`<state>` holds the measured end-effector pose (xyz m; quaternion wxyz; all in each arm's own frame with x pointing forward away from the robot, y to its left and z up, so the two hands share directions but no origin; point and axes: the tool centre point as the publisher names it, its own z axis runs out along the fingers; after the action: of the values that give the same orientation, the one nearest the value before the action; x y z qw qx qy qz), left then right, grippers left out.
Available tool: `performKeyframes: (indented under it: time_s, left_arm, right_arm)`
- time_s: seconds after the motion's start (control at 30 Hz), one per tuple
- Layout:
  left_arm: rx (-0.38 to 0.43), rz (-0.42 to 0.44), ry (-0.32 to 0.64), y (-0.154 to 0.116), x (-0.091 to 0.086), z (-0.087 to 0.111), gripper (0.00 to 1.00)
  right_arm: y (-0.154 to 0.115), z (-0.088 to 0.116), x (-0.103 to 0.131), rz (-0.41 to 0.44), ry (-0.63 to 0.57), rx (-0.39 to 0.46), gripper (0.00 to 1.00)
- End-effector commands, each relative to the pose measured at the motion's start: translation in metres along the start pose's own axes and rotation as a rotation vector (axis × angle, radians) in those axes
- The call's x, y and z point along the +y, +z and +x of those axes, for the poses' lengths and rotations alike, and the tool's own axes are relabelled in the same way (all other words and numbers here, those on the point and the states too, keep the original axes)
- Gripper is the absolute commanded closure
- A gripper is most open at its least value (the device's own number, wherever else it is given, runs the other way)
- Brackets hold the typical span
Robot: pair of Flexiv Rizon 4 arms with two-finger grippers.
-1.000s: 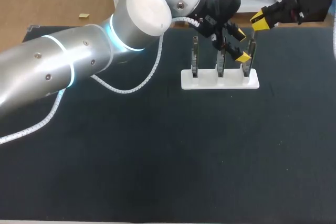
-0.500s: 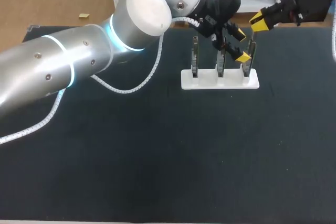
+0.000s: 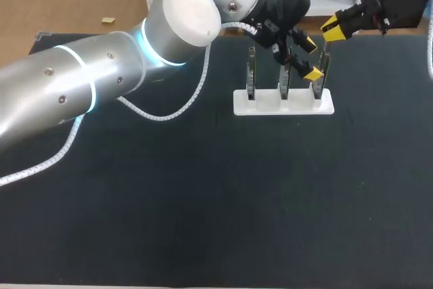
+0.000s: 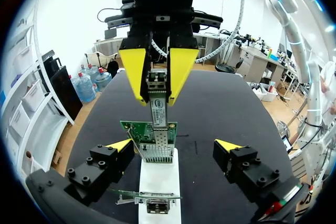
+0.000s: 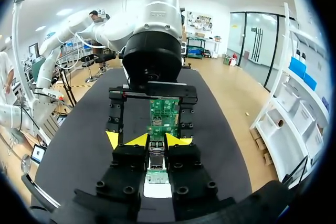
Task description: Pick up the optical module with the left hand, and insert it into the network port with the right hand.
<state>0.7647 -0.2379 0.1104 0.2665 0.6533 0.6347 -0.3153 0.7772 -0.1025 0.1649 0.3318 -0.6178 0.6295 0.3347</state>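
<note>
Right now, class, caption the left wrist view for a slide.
Right gripper holds the optical module over the network card; left gripper open around it.

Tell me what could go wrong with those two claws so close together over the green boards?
1. The right gripper holds the optical module at the port of a network card; if tilted, pushing might jam it or bend the card.
2. The left gripper stands open around that card, close to the right one; their fingers could bump.
3. The card only stands in the white holder; a hard push might tip it.
</note>
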Motion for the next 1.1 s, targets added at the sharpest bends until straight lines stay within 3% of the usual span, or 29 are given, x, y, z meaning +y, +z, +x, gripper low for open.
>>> performKeyframes:
  time_s: [0.03, 0.63, 0.67, 0.7, 0.87, 1.1]
  left_arm:
    - [0.007, 0.004, -0.002, 0.000, 0.002, -0.002, 0.00]
    - [0.007, 0.004, -0.002, 0.000, 0.002, -0.002, 0.00]
    - [0.007, 0.004, -0.002, 0.000, 0.002, -0.002, 0.00]
    - [0.007, 0.004, -0.002, 0.000, 0.002, -0.002, 0.00]
    - [0.007, 0.004, -0.002, 0.000, 0.002, -0.002, 0.00]
    - [0.007, 0.004, -0.002, 0.000, 0.002, -0.002, 0.00]
  right_arm:
    - [0.001, 0.001, 0.001, -0.001, 0.003, 0.003, 1.00]
    - [0.005, 0.006, 0.002, -0.006, 0.019, 0.009, 1.00]
    - [0.005, 0.006, 0.002, -0.007, 0.019, 0.009, 0.65]
    - [0.005, 0.006, 0.002, -0.013, 0.018, 0.012, 0.00]
    - [0.003, 0.003, 0.004, -0.014, 0.015, 0.009, 0.00]
    - [-0.011, -0.006, 0.005, -0.017, 0.041, -0.078, 0.00]
